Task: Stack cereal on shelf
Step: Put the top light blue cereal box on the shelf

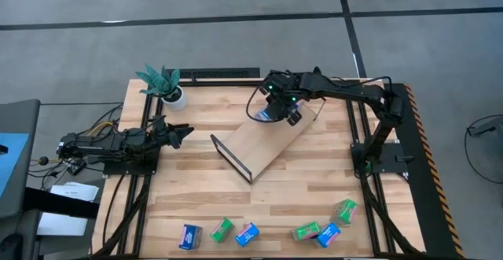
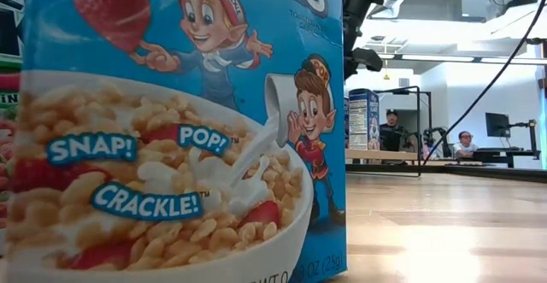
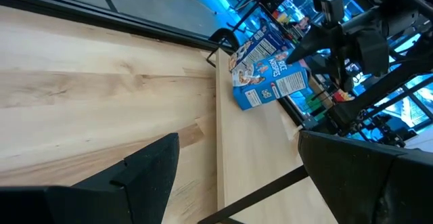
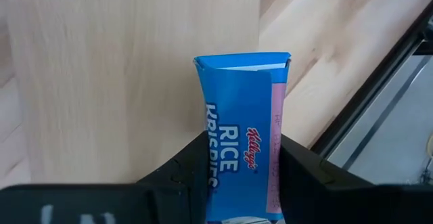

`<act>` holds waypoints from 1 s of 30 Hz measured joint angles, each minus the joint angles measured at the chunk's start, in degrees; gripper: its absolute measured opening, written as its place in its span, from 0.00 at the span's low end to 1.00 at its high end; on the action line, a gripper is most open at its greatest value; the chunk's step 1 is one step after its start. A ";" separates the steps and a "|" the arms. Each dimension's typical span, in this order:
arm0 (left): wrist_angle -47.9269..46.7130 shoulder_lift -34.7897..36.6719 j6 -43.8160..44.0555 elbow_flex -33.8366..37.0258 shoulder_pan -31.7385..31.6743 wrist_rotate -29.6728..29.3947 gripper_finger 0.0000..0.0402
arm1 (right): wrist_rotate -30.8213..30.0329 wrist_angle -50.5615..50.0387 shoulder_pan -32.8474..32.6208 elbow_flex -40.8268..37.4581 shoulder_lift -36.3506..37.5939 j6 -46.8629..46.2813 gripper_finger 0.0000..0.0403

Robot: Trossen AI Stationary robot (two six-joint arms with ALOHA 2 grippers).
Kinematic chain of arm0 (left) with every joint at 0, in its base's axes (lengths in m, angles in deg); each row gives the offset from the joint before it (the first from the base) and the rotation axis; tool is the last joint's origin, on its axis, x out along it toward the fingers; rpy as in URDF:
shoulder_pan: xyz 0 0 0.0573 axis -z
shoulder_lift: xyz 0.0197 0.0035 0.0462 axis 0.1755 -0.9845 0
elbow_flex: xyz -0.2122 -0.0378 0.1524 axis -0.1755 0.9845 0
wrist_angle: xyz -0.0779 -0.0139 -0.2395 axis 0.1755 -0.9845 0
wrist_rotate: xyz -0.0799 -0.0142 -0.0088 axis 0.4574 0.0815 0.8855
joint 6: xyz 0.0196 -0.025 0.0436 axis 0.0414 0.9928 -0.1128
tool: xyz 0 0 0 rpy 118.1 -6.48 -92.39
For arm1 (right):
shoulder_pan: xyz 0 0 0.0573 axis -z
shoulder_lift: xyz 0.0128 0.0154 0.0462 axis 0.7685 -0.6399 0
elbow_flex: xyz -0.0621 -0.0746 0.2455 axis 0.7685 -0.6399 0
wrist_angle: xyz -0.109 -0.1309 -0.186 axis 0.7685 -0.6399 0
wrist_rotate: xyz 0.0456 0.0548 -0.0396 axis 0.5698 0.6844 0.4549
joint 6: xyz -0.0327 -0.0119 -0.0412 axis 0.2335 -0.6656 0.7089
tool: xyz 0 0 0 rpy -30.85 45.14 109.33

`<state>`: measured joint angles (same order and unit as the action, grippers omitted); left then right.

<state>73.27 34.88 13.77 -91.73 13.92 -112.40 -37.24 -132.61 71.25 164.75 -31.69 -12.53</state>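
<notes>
Fingers of the right claw (image 4: 240, 166) are clamping on a blue cereal box (image 4: 241, 139), one dark finger pressing each side of it. The box is sitting over the far end of the shelf (image 1: 263, 146), a long light-wood board lying at an angle in the middle of the desk (image 1: 314, 189), with its black wire end frame at the end farthest from this claw. Well apart from the claw, along the near edge of the desk, six more small boxes are lying loose: a blue one (image 1: 190, 236), a green one (image 1: 222, 229), another blue (image 1: 247, 234), then a green (image 1: 306, 231), a blue (image 1: 328, 234) and a green (image 1: 345, 210). Off to the far side, the left claw (image 1: 179, 133) is hanging with its fingers apart and holding nothing, just beside a small potted plant (image 1: 163, 84).
</notes>
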 joint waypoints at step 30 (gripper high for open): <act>-0.01 0.00 -0.02 0.00 0.00 0.02 0.73 | -3.54 -0.14 -0.15 0.00 0.00 -0.66 0.62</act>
<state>73.26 34.88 13.74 -91.73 13.92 -112.38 -40.78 -132.75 71.10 164.75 -31.69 -13.18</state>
